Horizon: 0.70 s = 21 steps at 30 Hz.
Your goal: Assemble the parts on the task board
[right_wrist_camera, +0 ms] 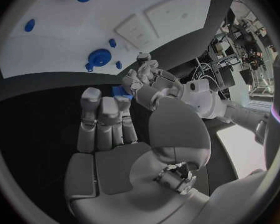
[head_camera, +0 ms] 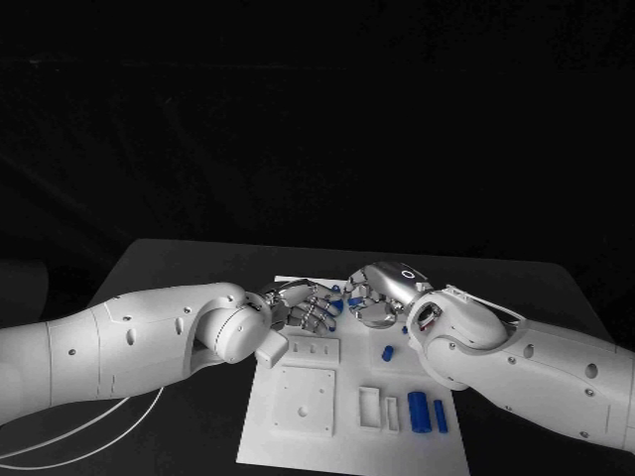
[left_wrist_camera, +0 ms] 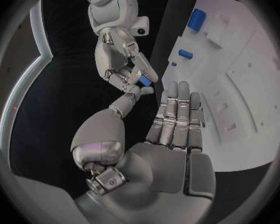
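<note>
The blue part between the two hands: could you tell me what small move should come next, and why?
Probably close the left hand onto the blue part: the right hand pinches it at its fingertips, and the left thumb reaches close to it while the other fingers stand straight.

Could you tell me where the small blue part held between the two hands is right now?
In the left wrist view, the blue part sits pinched in the right hand, near the left hand fingertips, off the task board edge.

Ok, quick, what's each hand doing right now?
Left hand: partly open; its thumb reaches toward the part.
Right hand: fingers holding a small blue part.
</note>
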Tool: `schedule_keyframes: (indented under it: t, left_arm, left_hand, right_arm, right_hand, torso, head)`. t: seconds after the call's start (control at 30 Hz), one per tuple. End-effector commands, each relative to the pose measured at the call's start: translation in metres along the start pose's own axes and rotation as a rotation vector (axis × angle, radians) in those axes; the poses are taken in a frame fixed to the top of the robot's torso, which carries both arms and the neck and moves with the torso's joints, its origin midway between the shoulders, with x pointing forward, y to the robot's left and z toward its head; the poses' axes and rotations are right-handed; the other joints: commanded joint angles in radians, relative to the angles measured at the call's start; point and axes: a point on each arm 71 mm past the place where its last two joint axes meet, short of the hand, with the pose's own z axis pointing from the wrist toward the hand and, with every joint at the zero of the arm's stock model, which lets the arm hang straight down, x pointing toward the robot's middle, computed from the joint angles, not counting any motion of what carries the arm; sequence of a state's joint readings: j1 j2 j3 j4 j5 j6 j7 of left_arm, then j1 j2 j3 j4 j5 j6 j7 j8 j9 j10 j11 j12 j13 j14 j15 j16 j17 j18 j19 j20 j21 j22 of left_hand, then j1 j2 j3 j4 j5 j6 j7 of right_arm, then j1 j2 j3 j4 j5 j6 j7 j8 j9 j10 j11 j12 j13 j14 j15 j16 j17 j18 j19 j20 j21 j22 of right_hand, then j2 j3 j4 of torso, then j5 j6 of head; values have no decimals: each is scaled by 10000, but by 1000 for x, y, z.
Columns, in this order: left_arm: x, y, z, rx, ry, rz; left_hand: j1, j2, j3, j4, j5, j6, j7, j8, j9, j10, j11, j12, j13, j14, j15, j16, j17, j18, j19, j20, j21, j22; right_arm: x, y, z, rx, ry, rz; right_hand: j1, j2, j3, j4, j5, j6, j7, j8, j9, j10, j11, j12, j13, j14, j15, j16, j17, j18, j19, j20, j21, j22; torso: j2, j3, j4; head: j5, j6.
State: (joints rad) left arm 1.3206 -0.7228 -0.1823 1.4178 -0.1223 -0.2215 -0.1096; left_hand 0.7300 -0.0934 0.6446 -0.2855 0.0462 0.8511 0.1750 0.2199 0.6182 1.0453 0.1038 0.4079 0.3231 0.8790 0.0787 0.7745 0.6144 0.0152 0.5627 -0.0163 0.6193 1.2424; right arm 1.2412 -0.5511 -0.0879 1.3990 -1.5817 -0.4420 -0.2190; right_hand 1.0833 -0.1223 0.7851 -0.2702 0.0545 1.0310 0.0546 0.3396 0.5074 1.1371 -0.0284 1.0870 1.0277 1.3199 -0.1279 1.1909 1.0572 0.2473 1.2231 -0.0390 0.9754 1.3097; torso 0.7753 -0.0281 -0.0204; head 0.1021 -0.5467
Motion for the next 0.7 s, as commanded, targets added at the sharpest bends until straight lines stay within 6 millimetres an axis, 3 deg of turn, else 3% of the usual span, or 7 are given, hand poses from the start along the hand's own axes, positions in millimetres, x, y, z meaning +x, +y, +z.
schedule_keyframes:
  t: [0.03, 0.07, 0.17, 0.4, 0.7]
  left_arm:
    - [4, -6, 0, 678, 123, 325]
    - [5, -6, 0, 752, 84, 369]
    - [6, -8, 1, 970, 9, 579]
    - [14, -12, 1, 1410, 15, 994]
    - [18, -13, 1, 1404, 138, 1073]
  left_hand:
    - [110, -396, -312, -8, 26, -404, 137, -187, -99, -292, 122, -150, -43, -193, 50, -139, -51, -152, -148, 70, -94, 20]
    - [277, -615, -454, -6, 29, -564, 86, -245, -135, -431, 181, -209, -58, -248, 83, -187, -73, -152, -220, 99, -126, 23]
    - [631, -903, -553, 70, 27, -680, -13, -238, -156, -598, 250, -261, -58, -281, 118, -246, -105, -152, -267, 138, -161, 24]
    - [1336, -1424, -465, 450, 34, -774, -58, -132, -167, -1094, 342, -424, -74, -366, 188, -334, -136, -152, -359, 225, -230, 36]
    - [1753, -1533, -550, 608, 31, -544, 5, 94, -122, -1103, 302, -343, 1, -385, 201, -334, -121, -152, -400, 254, -260, 60]
  right_arm:
    - [0, 2, 0, -231, -64, 347]
    - [0, 3, 0, -250, -46, 366]
    - [1, 4, 0, -283, -6, 418]
    - [3, 9, 1, -364, 132, 472]
    - [3, 10, 1, -384, 158, 491]
  right_hand:
    - [-36, 56, -63, 11, -56, 311, 269, 24, -17, 45, -12, -60, -9, -18, -64, -54, -15, 145, 25, 2, 5, 32]
    - [-36, 59, -65, 8, -56, 310, 269, 24, -18, 45, -12, -61, -10, -19, -64, -55, -15, 145, 24, 1, 4, 32]
    - [-36, 63, -68, 4, -56, 310, 269, 23, -19, 45, -12, -62, -10, -19, -64, -56, -16, 145, 23, 1, 3, 32]
    - [-36, 73, -76, -6, -56, 310, 270, 20, -23, 45, -12, -66, -11, -20, -65, -58, -16, 145, 21, 1, 0, 31]
    - [-34, 78, -79, -15, -56, 309, 269, 18, -25, 46, -13, -68, -12, -21, -66, -60, -17, 145, 20, 0, -2, 30]
  torso:
    - [5, 0, -6]
    - [6, -1, -7]
    - [8, 0, -7]
    - [8, 1, -9]
    - [10, 1, -1]
  head:
    - [17, 24]
    - [18, 29]
    - [21, 34]
    - [19, 21]
    - [2, 15]
